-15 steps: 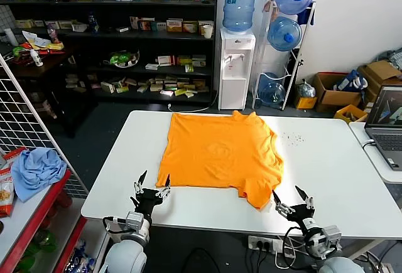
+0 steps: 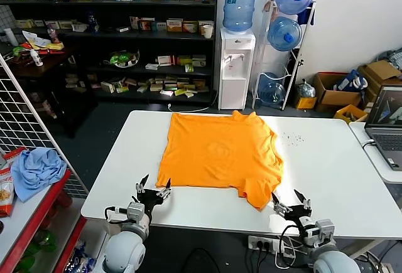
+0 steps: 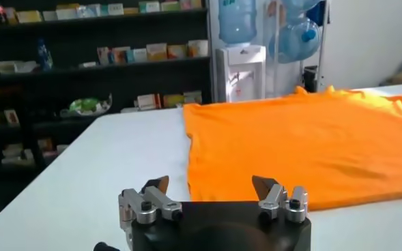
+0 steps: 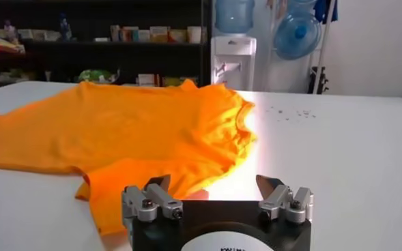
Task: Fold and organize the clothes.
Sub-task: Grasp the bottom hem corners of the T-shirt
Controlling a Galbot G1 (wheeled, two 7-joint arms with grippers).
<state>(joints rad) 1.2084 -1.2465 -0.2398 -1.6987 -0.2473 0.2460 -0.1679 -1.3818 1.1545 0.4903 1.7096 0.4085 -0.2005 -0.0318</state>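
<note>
1. The orange T-shirt (image 2: 220, 154) lies spread out on the white counter (image 2: 326, 160), a little toward 12 o'clock of the counter's middle in the head view; its body is mostly flat, with faint pale lettering showing near its centre; the part toward 5 o'clock is bunched and folded over, ending in a loose flap that points to the counter's near edge.
2. The left claw (image 2: 152, 188) sits at the counter's near edge, at about 7 o'clock from the shirt; its fingers stand apart, with nothing between them; in the left wrist view the left claw (image 3: 211, 187) points at the shirt's near hem, just short of the cloth (image 3: 303, 146) and not touching it.
3. The right claw (image 2: 289, 201) sits at the near edge at about 5 o'clock from the shirt, just beside the bunched flap; its fingers also stand apart and hold nothing; in the right wrist view the right claw (image 4: 214, 184) faces the folded flap of the shirt (image 4: 125, 136), close to it but apart.
4. A light blue cloth (image 2: 36, 169) lies on a red shelf (image 2: 44, 201) at 9 o'clock, well apart from the counter.
5. A laptop (image 2: 384, 125) stands open at 3 o'clock on a neighbouring surface; a water dispenser (image 2: 237, 53) stands beyond the counter at 12 o'clock, beside dark shelves (image 2: 113, 34) of boxed goods.
</note>
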